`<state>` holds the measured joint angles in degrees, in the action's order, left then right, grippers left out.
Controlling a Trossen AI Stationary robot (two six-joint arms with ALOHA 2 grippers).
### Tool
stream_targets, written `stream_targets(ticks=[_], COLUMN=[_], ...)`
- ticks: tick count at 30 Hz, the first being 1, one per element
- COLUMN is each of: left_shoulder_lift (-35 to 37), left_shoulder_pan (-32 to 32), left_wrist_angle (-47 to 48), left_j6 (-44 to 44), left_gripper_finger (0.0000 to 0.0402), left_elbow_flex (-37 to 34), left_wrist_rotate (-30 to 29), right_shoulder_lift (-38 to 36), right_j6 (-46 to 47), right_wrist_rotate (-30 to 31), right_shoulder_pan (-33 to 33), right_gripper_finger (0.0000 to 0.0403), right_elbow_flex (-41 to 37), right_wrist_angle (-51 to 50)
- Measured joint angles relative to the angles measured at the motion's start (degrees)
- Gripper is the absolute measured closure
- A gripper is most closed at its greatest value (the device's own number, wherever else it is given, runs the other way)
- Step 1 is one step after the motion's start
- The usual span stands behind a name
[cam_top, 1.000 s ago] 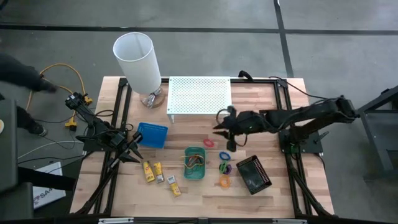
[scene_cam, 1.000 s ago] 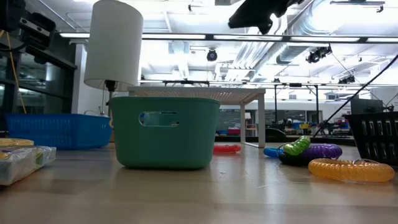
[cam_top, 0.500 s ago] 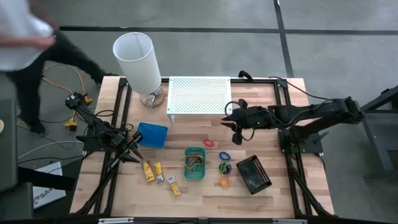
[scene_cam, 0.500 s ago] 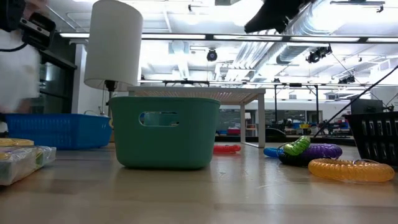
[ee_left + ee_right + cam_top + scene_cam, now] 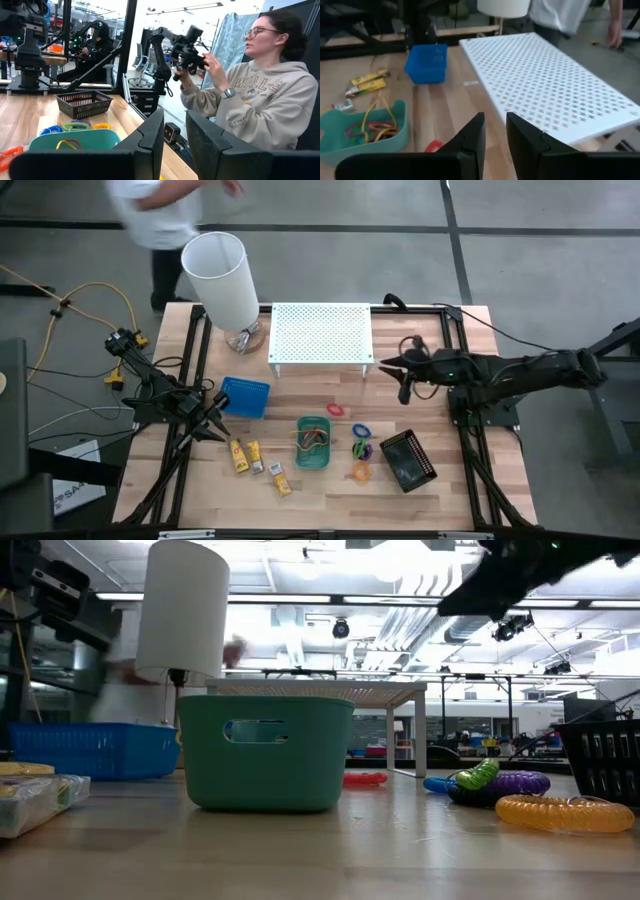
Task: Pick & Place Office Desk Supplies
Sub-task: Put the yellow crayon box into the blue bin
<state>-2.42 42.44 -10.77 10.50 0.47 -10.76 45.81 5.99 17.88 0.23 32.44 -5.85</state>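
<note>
Above the bench's right half, my right tool (image 5: 403,370) hung nearly closed and empty. Rings (image 5: 361,432) lay mid-bench beside the green tray (image 5: 326,456). I judged: open wider, descend squarely over one ring.

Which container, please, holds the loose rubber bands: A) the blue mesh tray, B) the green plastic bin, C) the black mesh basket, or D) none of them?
B: the green plastic bin has coloured rubber bands lying inside it, as both the high view and the right wrist view show.
</note>
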Motion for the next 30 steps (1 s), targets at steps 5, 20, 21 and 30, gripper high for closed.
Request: stream_targets(ticks=[5, 20, 21, 30], left_shoulder_lift=[0.00, 0.00, 0.00, 0.00], left_shoulder_pan=[0.00, 0.01, 0.00, 0.00], left_wrist_angle=[-0.01, 0.00, 0.01, 0.00], left_j6=[0.00, 0.00, 0.00, 0.00], left_gripper_finger=[0.0323, 0.0323, 0.0323, 0.0323], left_elbow_flex=[0.00, 0.00, 0.00, 0.00], left_wrist_rotate=[0.00, 0.00, 0.00, 0.00], right_shoulder_lift=[-9.07, -31.89, -33.08, -42.14], right_j6=[-0.02, 2.03, 1.62, 1.28], right_wrist_rotate=[0.21, -1.93, -3.00, -5.00], right_shoulder_pan=[-2.33, -4.87, -4.87, -4.85], right_gripper_finger=[0.0337, 0.0337, 0.0337, 0.0337], right_elbow_flex=[-6.47, -19.41, -19.96, -24.06], right_wrist_angle=[3.11, 5.04, 5.43, 5.22])
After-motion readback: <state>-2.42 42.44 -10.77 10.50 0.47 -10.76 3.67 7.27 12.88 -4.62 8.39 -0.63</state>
